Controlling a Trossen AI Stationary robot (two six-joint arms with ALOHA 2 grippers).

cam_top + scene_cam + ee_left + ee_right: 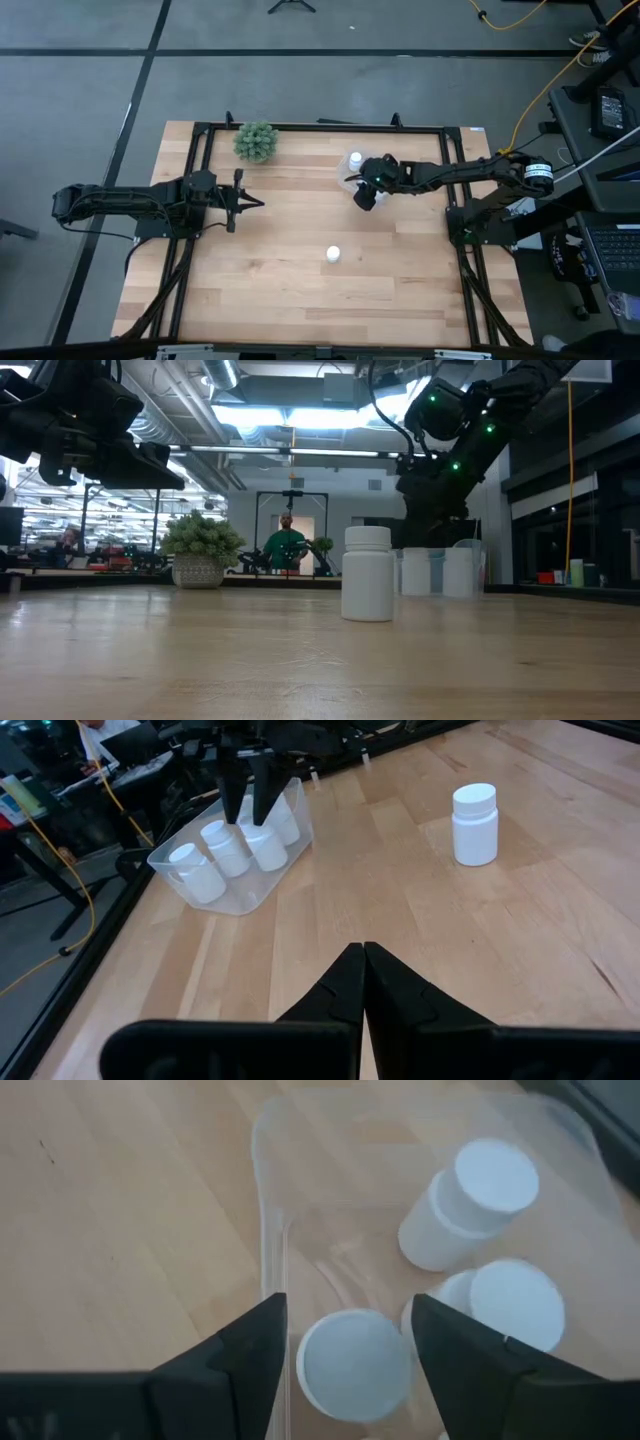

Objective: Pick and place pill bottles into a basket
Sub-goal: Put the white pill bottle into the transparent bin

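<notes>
Left gripper waits at the table's left side, fingers pressed together on nothing, pointing toward the middle. One pill bottle stands upright alone mid-table, well apart from both arms, likely the last to fetch. Right gripper hangs over the clear basket at the far right-centre, jaws spread wide around the cap of a bottle standing inside beside other bottles; it reads as a release, with nothing gripped.
</notes>
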